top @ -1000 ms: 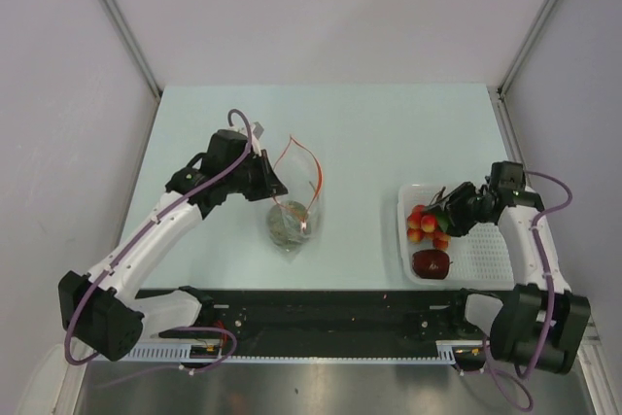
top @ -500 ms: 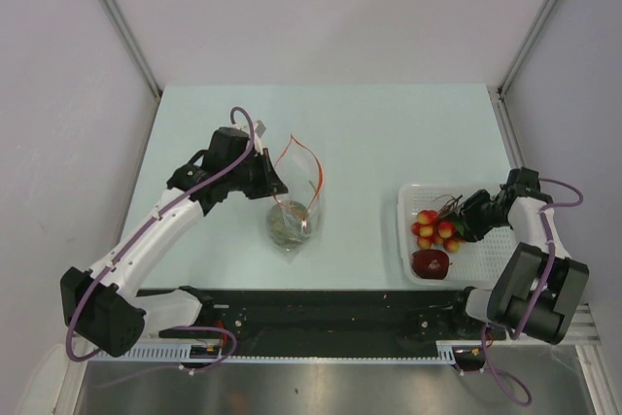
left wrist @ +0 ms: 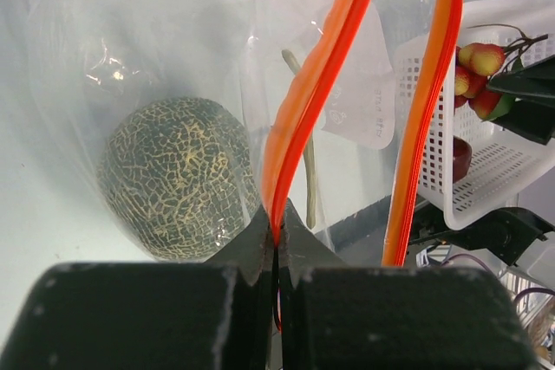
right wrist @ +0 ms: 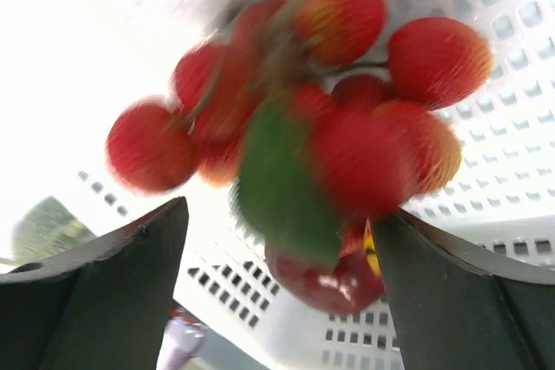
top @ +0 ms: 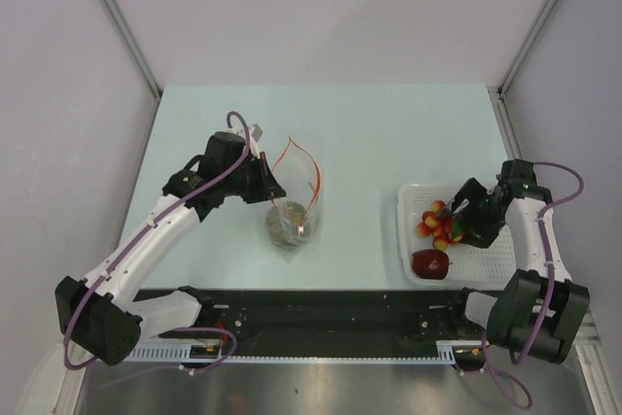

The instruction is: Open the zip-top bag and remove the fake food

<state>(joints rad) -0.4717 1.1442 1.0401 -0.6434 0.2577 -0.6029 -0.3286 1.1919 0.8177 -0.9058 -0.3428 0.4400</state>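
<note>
Top camera first. The left claw (top: 275, 185) is clamped down on one lip of the zip-top bag (top: 294, 209), which sits on the pale table (top: 369, 133). The bag's mouth gapes open just past the claw's tips. The pale-green veggie (top: 286, 223) is inside the bag, below and a bit beyond that claw. On the other side, the right claw (top: 455, 220) hangs over the white mesh basket (top: 403, 240). The red-and-yellow cluster (top: 436, 225) is right at its tips, and the dark red apple (top: 431, 261) is in the basket just beside it, on the near side.

Left wrist cam: the claw (left wrist: 276, 236) is pinched tight on the red-orange zip strip (left wrist: 314, 84), which runs straight up from the tips. The other lip arcs off to the right. The veggie (left wrist: 178, 181) shows through the plastic, ahead and left of the tips. The basket (left wrist: 431, 119) is far right.

Right wrist cam: the claw (right wrist: 277, 214) is spread wide. The cluster (right wrist: 325, 119) is blurry, just ahead between the fingers (right wrist: 95, 292), and I can't see it touching either one. The apple (right wrist: 334, 282) peeks out below it.
</note>
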